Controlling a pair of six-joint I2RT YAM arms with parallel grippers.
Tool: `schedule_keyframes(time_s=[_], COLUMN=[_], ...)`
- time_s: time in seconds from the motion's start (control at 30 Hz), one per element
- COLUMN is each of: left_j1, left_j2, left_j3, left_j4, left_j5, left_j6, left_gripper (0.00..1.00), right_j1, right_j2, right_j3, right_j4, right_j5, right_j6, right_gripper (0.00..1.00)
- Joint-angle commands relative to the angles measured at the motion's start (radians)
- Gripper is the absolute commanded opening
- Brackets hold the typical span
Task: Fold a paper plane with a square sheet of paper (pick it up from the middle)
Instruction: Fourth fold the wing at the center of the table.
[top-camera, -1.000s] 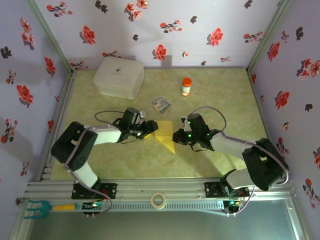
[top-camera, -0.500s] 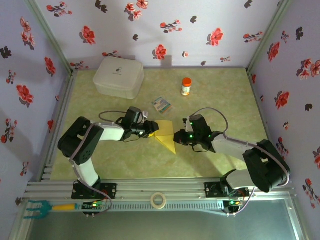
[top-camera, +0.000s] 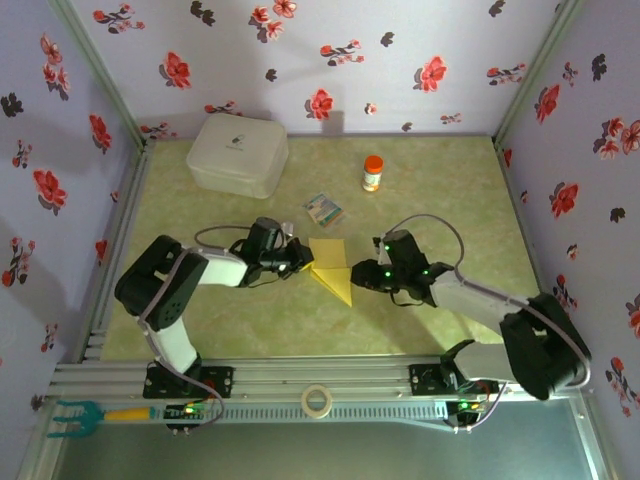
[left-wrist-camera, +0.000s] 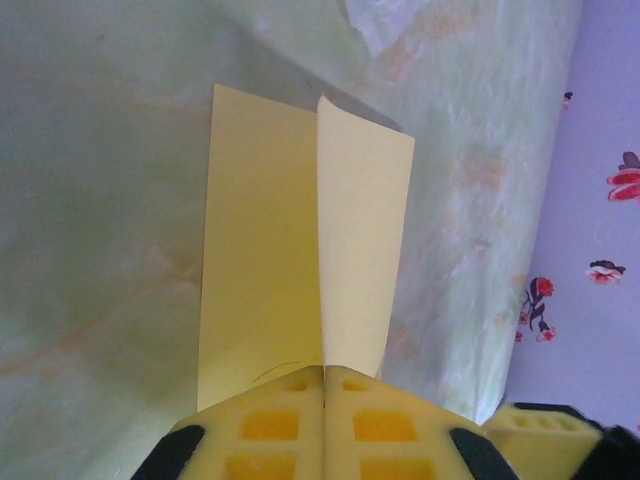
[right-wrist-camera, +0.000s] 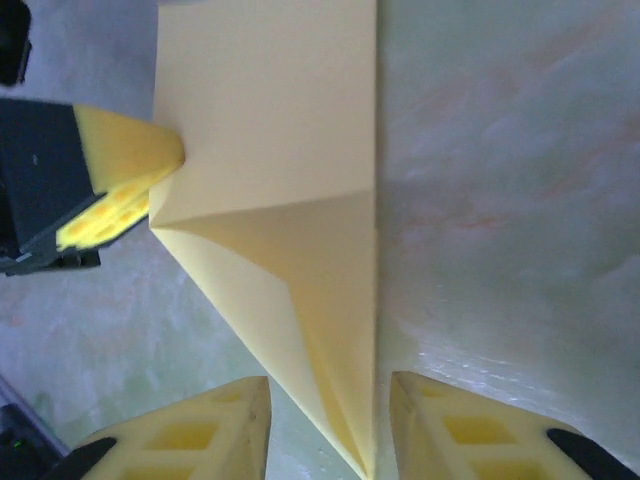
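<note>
The yellow square sheet of paper (top-camera: 331, 266) lies on the green table, folded into a shape with a point at its near end. My left gripper (top-camera: 303, 258) is shut on the sheet's left edge. In the left wrist view the fingers (left-wrist-camera: 270, 425) press together with the paper (left-wrist-camera: 300, 250) pinched in their seam and two flaps spreading away. My right gripper (top-camera: 358, 275) stands open at the right of the sheet. In the right wrist view the paper's pointed tip (right-wrist-camera: 340, 330) lies between the spread fingers (right-wrist-camera: 215, 420), touched by neither, and the left gripper (right-wrist-camera: 135, 165) holds the left edge by the crease.
A white lidded box (top-camera: 238, 153) stands at the back left. An orange-capped bottle (top-camera: 372, 172) is at the back centre, and a small printed packet (top-camera: 323, 209) lies just beyond the paper. A tape roll (top-camera: 317, 400) rests on the front rail.
My left gripper has closed on the paper's left edge. My right gripper has opened, let go of the paper and drawn back slightly to the right.
</note>
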Motion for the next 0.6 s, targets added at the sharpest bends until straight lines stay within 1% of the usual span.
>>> schedule_keyframes(time_s=[0.0,0.13,0.2,0.27,0.33,0.47,0.57], left_j1=[-0.030,-0.065,-0.079,-0.086,-0.086,-0.087,-0.082], left_j2=[-0.071,-0.110,-0.121,-0.123,-0.123,-0.115,-0.100], left_j3=[-0.035,-0.049,-0.046,-0.042,-0.040,-0.022,-0.008], left_j4=[0.033,0.006,-0.012,-0.019,-0.018,-0.027,-0.022], left_j5=[-0.110,-0.180,-0.198,-0.200,-0.197,-0.169,-0.140], left_j6=[-0.031,-0.034,-0.034,-0.031,-0.028,-0.007,0.003], left_gripper=[0.00,0.00,0.01,0.05,0.08,0.19,0.22], right_j1=[0.000,0.058,0.124,0.211,0.283,0.405,0.480], right_j2=[-0.080,-0.162,-0.188,-0.201,-0.194,-0.149,-0.093], right_j3=[0.015,-0.045,-0.075,-0.098,-0.104,-0.093,-0.090], right_j4=[-0.089,-0.022,0.029,0.080,0.113,0.139,0.180], right_j5=[0.149,0.255,0.322,0.393,0.438,0.566,0.644], right_j6=[-0.055,-0.129,-0.182,-0.267,-0.350,-0.494,-0.587], right_gripper=[0.41,0.45,0.47,0.48,0.48,0.47,0.47])
